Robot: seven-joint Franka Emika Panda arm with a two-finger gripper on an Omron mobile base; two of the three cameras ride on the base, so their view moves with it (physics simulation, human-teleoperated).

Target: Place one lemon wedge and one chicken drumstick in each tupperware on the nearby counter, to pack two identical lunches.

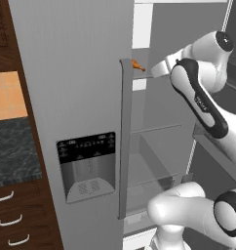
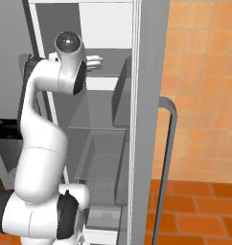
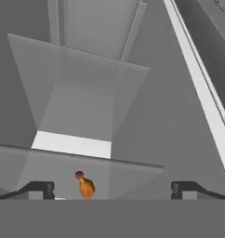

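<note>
Pincer (image 3: 112, 189) spread wide, nothing in it, reaching into the open fridge. One drumstick (image 3: 86, 186) lies on the shelf (image 3: 133, 179) between the fingers, toward seven o'clock. Not yet gripped, so I'd say packing has hardly begun.

A home kitchen: open steel fridge (image 1: 76, 73) with dispenser (image 1: 87, 166), speckled counter (image 1: 12, 151), terracotta-tiled wall (image 2: 204, 86).

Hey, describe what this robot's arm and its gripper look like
The arm is glossy white with rounded, bulbous links and dark grey-black joint bands and caps. The gripper ends in two small dark, angular finger tips. No cables or markings are legible.
</note>
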